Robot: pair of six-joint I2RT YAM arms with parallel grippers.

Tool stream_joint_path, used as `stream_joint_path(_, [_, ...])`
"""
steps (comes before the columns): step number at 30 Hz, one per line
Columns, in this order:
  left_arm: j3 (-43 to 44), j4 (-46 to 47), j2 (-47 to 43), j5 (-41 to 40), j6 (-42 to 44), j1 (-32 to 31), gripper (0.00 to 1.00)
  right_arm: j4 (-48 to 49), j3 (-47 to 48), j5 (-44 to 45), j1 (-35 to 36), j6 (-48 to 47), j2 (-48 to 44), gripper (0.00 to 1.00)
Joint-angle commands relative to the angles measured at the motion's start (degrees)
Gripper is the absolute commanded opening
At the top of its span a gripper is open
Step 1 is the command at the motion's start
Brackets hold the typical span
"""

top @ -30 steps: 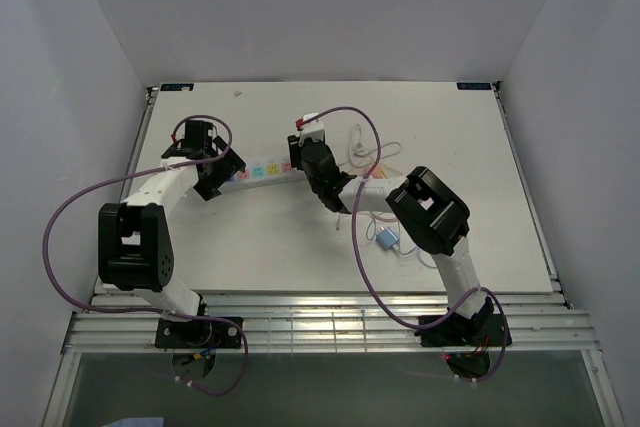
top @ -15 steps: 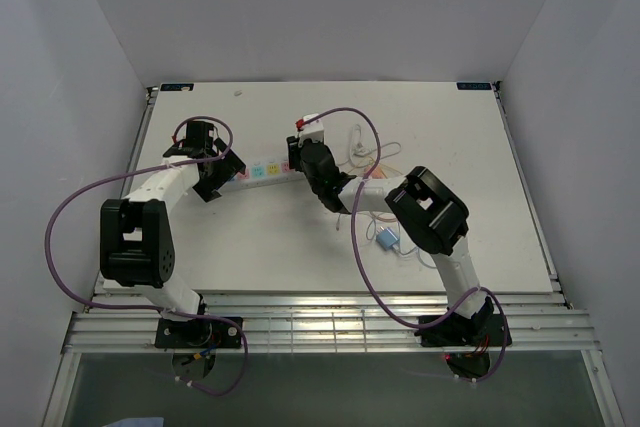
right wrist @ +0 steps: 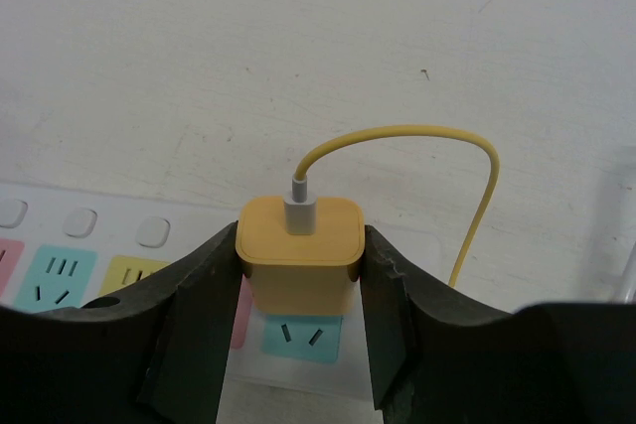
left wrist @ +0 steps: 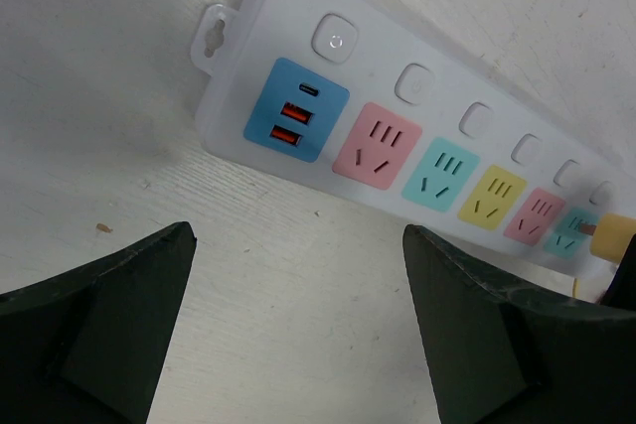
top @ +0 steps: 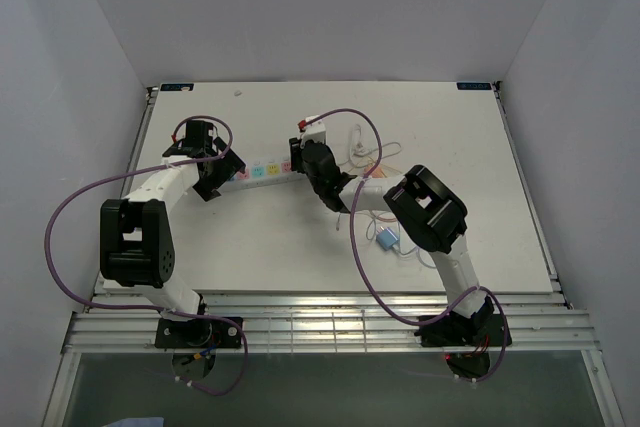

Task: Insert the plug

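A yellow plug (right wrist: 298, 255) with a yellow cable (right wrist: 437, 134) sits between the black fingers of my right gripper (right wrist: 298, 280), which is shut on its sides. The plug covers the upper half of a teal socket (right wrist: 303, 333) on the white power strip (right wrist: 79, 230); its prongs are hidden. In the top view the right gripper (top: 305, 162) is at the strip's right end (top: 262, 171). My left gripper (left wrist: 298, 240) stands open over bare table just in front of the strip's left end (left wrist: 298, 121), holding nothing. The plug (left wrist: 614, 233) shows at the far right of that view.
White cables (top: 360, 152) lie to the right of the right gripper. A small blue adapter (top: 389, 238) lies near the right arm's elbow. The purple arm cables (top: 360, 247) loop over the table. White walls enclose the table at the back and sides.
The right arm has lowered slightly with the plug still held over the strip. The left arm has barely moved.
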Motion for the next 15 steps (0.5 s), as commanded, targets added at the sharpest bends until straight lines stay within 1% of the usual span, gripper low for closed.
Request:
stream_joint_path(1, [1.6, 0.7, 0.2, -0.5, 0.5, 0.3, 0.98, 2.0, 1.4, 0.6, -0.3, 0.7, 0.7, 0.08])
stream_joint_path(15, [2.0, 0.7, 0.7, -0.5, 0.6, 0.4, 0.98, 0.5, 2.9, -0.7, -0.4, 0.6, 2.5, 0.08])
